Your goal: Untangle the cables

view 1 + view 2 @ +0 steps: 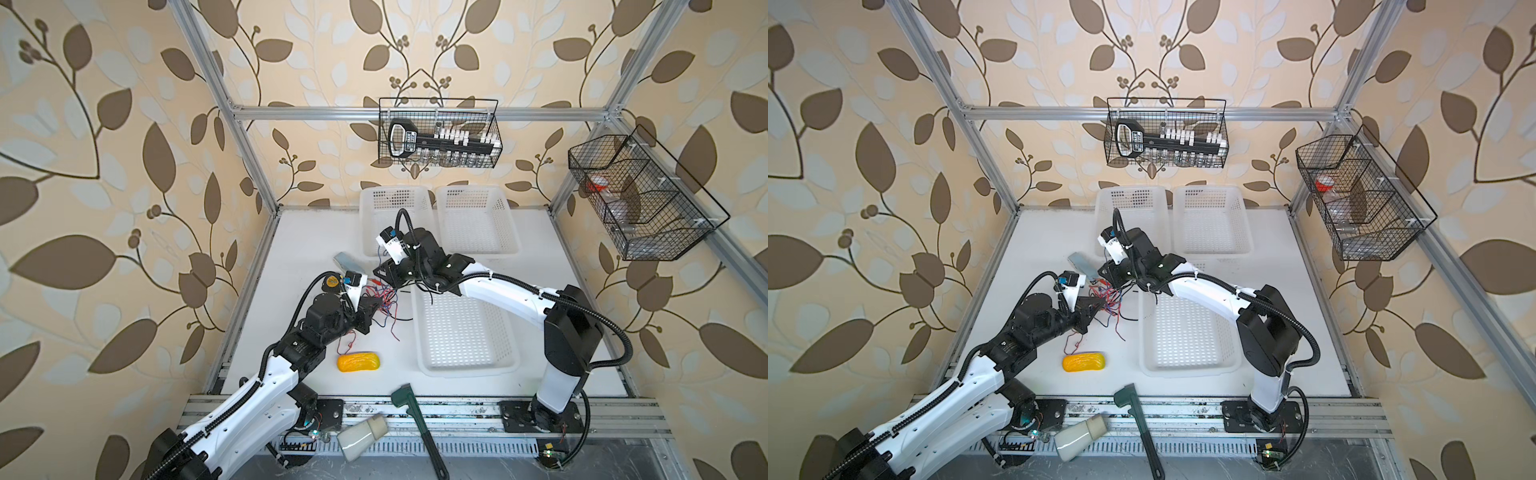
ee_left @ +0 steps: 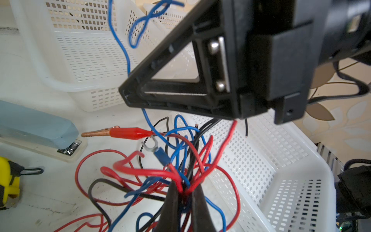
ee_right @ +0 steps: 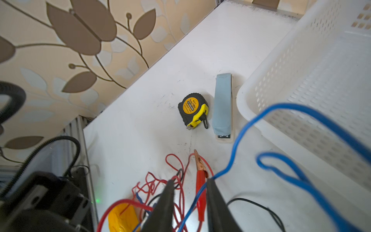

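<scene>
The cables are a tangle of thin red, blue and black wires, partly lifted off the white table between the two arms. My left gripper is shut on a bunch of red, blue and black strands. My right gripper hangs just behind the tangle with its fingers apart. A blue wire runs up between them and rests against one fingertip. A red alligator clip on one wire lies under the right gripper.
A grey-blue stapler and a yellow tape measure lie behind the tangle. A yellow object lies in front. A white basket stands to the right, two more at the back. A green-headed tool rests on the front rail.
</scene>
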Controlling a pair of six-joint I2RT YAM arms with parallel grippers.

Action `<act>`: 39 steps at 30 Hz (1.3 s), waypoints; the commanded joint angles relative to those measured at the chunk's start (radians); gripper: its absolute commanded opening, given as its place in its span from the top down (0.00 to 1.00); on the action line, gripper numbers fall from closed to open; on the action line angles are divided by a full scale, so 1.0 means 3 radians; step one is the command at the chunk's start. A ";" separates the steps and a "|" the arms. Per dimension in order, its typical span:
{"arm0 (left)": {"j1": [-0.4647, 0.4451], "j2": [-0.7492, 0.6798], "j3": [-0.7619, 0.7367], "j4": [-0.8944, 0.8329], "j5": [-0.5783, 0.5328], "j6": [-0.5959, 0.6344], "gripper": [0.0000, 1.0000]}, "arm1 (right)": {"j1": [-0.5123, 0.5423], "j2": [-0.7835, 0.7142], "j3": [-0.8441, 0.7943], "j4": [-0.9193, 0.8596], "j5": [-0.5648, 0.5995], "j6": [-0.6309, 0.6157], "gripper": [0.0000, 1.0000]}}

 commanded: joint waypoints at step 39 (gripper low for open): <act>0.0013 -0.0206 -0.0026 0.0261 -0.0086 0.0038 1.00 | -0.0105 -0.0057 0.0066 -0.0170 -0.0157 0.0218 0.58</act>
